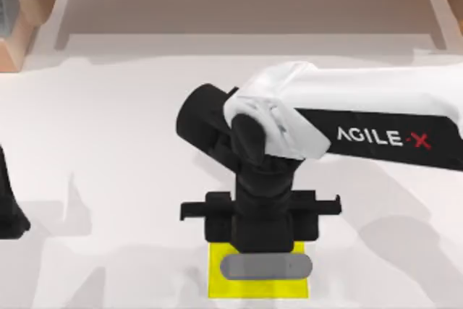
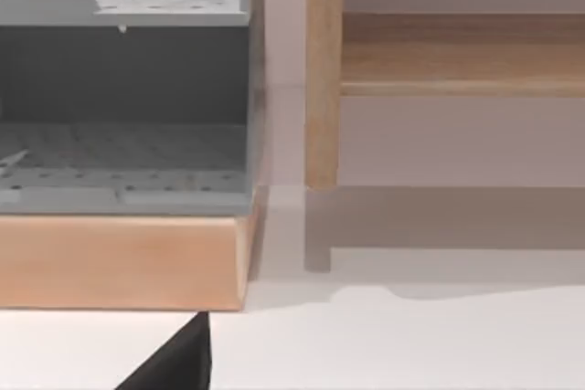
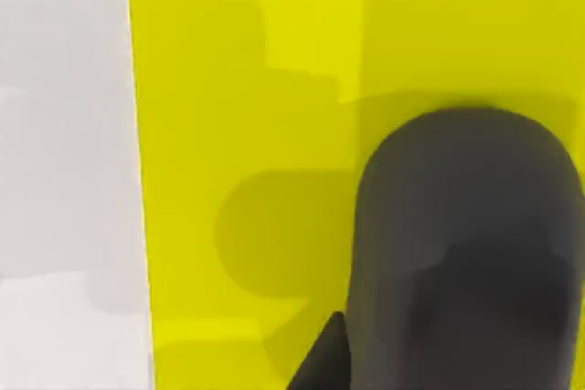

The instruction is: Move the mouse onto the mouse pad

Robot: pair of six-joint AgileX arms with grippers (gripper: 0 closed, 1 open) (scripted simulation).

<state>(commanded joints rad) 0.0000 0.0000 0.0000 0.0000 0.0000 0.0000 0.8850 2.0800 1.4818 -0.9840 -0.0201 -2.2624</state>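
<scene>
White tabletop (image 1: 108,179), yellow mouse pad (image 1: 217,287) just below the right pincer (image 1: 260,240), grey mouse (image 1: 265,267) lying on it, pincer grip cannot be told, left pincer (image 1: 9,215) parked far left.

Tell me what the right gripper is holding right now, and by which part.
It cannot be told: the right gripper sits directly over the mouse on the mouse pad, its fingers hidden.

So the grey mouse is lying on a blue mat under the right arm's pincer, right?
Almost, but the mat is not blue. The mouse lies on a bright yellow mouse pad, just below the right arm's pincer. The top view shows it, and the right wrist view shows the same yellow under the mouse.
</scene>
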